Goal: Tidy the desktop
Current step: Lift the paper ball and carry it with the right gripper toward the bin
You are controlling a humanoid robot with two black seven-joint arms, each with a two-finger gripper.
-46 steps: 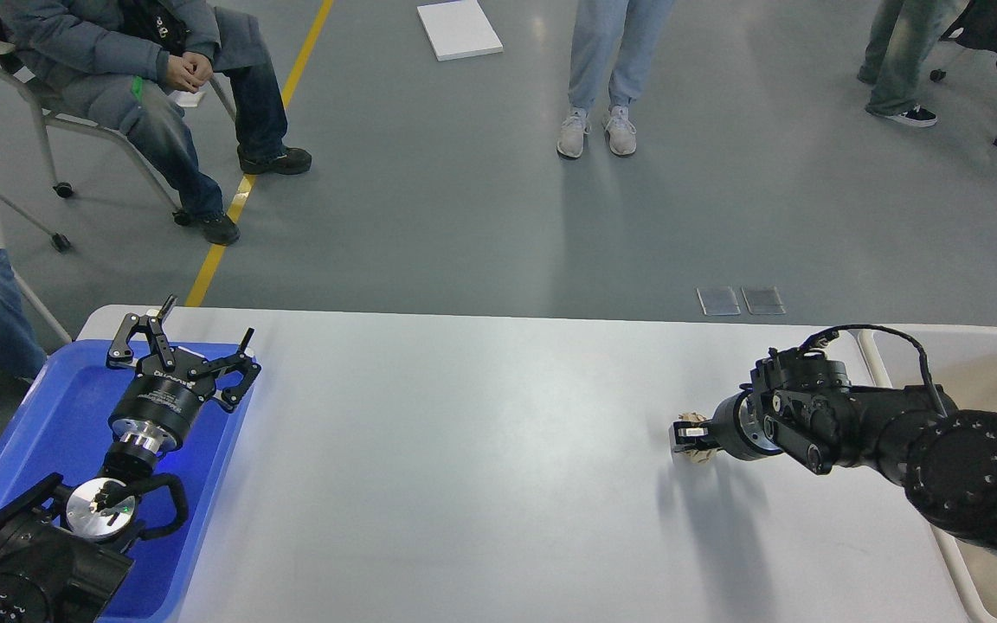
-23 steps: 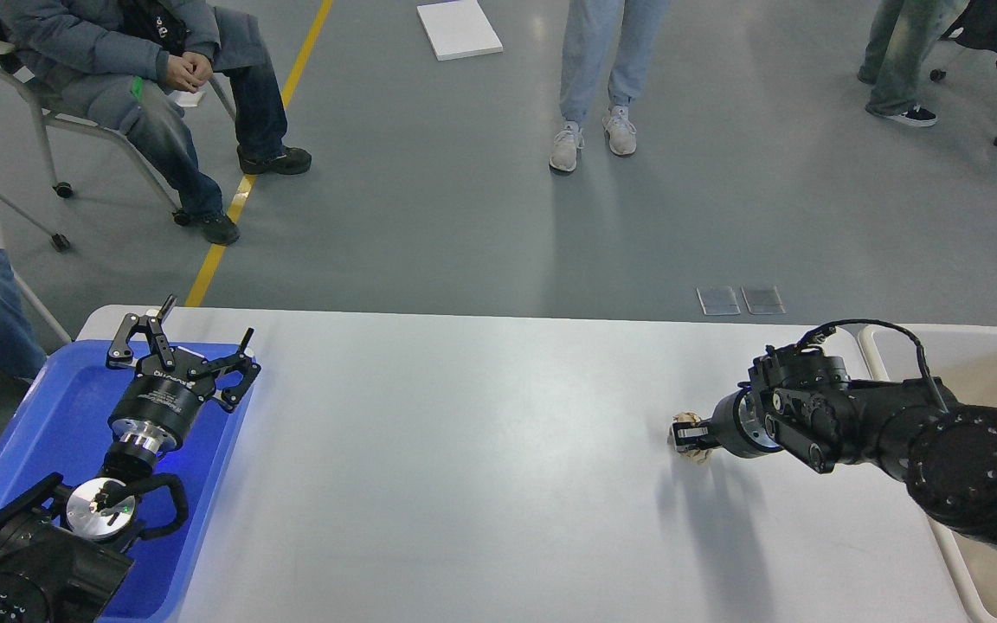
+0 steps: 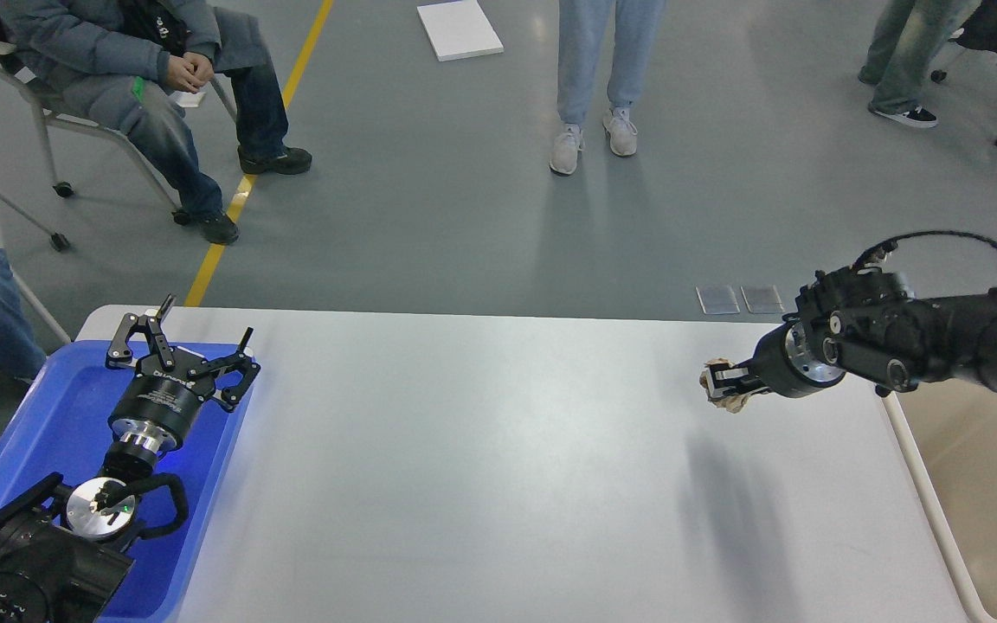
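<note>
— Where's the right gripper (image 3: 721,382) now?

— Above the desk (image 3: 481,467), toward its right end, clenched on a crumpled beige wad (image 3: 726,396). Its shadow lies on the desk nearer us.

— And the left gripper (image 3: 183,339)?

— Fingers spread wide, holding nothing, over the far end of the blue tray (image 3: 48,433), which sits on the desk's left end.

— Anything right of the desk?

— A beige bin (image 3: 983,467), touching that edge, under the right arm.

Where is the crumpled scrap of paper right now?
Head view, right side: the crumpled paper is pinched in the right gripper, above the desktop near its far right corner, left of the beige bin.
</note>
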